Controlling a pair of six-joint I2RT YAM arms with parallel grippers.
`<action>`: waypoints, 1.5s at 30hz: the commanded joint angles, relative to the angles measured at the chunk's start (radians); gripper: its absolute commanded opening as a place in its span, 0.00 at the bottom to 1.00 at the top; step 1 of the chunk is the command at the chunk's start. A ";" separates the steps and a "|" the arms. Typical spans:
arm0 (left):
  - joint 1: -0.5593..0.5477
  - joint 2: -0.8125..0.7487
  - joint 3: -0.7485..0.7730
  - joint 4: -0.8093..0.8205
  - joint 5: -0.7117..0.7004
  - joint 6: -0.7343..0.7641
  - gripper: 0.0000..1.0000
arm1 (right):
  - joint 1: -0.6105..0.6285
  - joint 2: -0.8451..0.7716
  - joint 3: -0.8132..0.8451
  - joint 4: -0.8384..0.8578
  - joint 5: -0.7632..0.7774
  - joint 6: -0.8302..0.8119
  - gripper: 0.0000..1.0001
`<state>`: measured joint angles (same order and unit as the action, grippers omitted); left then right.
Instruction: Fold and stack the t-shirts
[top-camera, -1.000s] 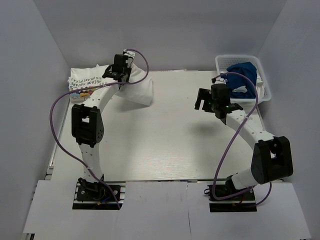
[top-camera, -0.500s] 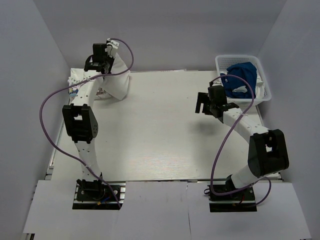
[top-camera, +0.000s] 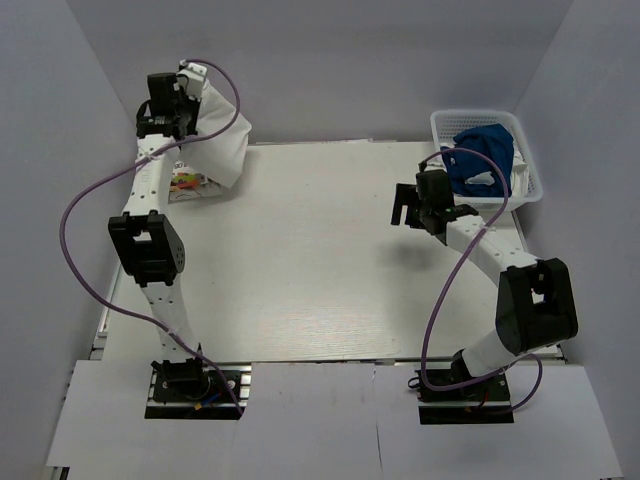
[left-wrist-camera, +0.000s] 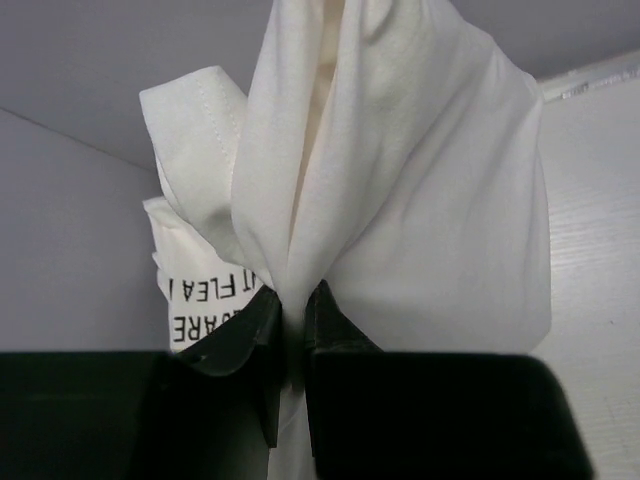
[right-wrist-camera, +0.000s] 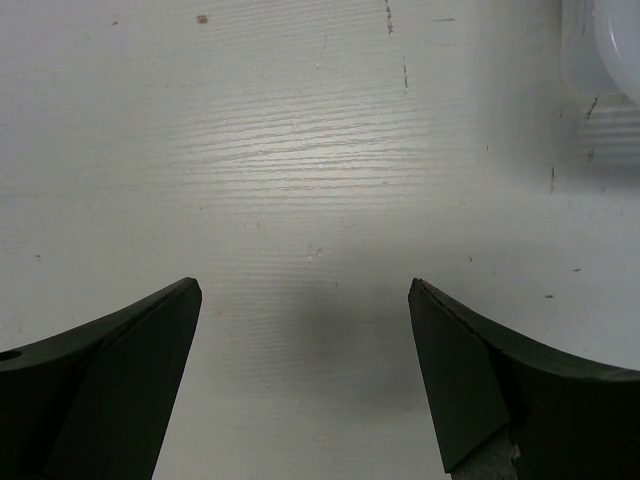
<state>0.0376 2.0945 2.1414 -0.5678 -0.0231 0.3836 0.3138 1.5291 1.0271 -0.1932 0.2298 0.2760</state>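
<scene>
Pinching the white t-shirt (left-wrist-camera: 400, 200) tight, the left gripper (left-wrist-camera: 290, 305) holds it high in a draping bunch; the right gripper (right-wrist-camera: 303, 290) is wide open, empty.

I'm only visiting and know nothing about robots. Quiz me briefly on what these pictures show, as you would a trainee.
1. Where does the blue t-shirt lie? A in the basket; B on the floor; C on a chair.
2. True or false: the right gripper is shut on cloth.
3. Fill in: the left gripper holds up a ___ t-shirt.
Key: 1 A. 2 false; it is open and empty. 3 white; it pinches the white t-shirt.
</scene>
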 joint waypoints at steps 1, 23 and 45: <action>0.047 -0.093 0.081 0.059 0.071 -0.032 0.00 | -0.004 0.011 0.054 -0.008 0.005 -0.017 0.90; 0.258 0.266 0.199 0.152 0.272 -0.078 0.00 | 0.001 0.098 0.166 -0.109 0.051 -0.004 0.90; 0.281 0.225 0.109 0.341 0.158 -0.494 1.00 | 0.011 0.171 0.241 -0.124 -0.090 0.029 0.90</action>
<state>0.3214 2.4123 2.2650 -0.2935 0.1223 0.0109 0.3206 1.7348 1.2476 -0.3485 0.1829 0.3012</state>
